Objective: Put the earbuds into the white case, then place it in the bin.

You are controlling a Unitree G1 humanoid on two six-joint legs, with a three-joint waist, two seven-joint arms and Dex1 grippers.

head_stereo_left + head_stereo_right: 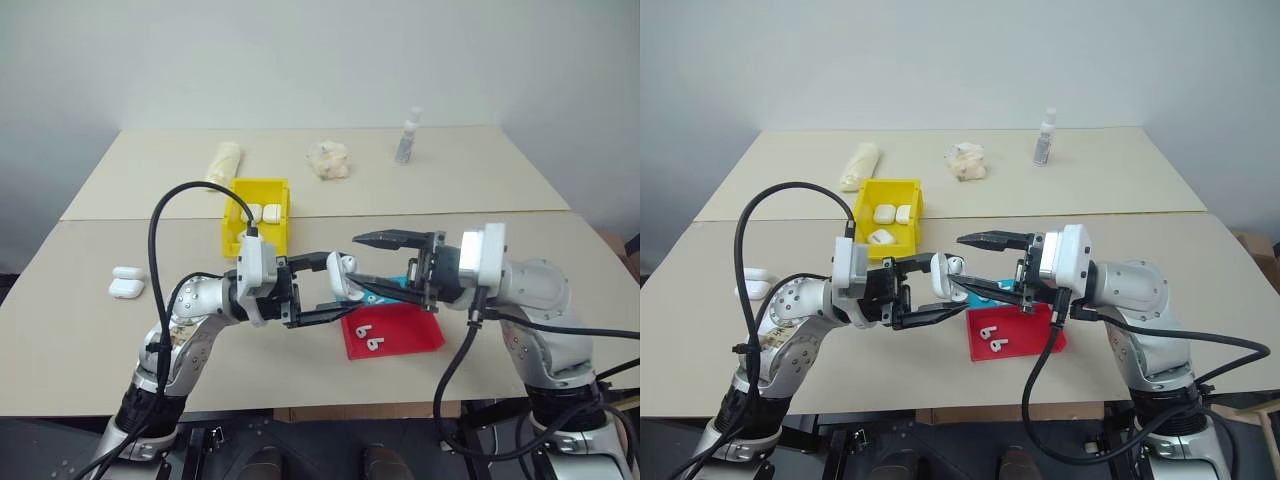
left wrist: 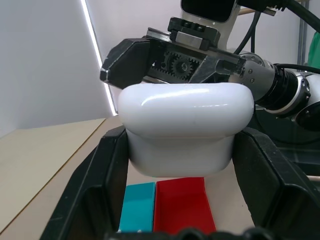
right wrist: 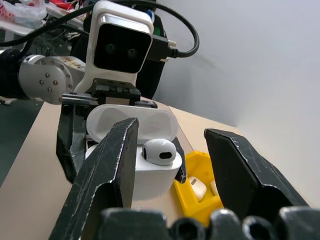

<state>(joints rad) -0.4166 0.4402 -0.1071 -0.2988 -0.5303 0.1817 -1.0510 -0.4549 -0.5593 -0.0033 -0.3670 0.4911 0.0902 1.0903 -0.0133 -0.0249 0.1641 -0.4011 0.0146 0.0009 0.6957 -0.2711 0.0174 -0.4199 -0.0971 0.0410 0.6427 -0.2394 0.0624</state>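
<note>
My left gripper [image 1: 340, 285] is shut on the white case [image 1: 343, 272], holding it above the table with its flip lid open. One white earbud [image 3: 159, 151] sits in the case's top, its rounded head sticking out. Facing it from the right, my right gripper [image 1: 355, 262] is open, one finger above the case and one in front of it, neither touching the earbud. Two more earbuds [image 1: 368, 340] lie in the red tray [image 1: 420, 335] just below. The yellow bin [image 1: 262, 183] stands behind the left gripper with white cases inside.
A blue tray [image 1: 1005, 287] peeks out behind the right gripper's fingers, next to the red tray. Two white cases [image 1: 126, 282] lie at the table's left. On the far table stand a small bottle [image 1: 407, 137], a crumpled white wad [image 1: 329, 160] and a pale roll [image 1: 222, 162].
</note>
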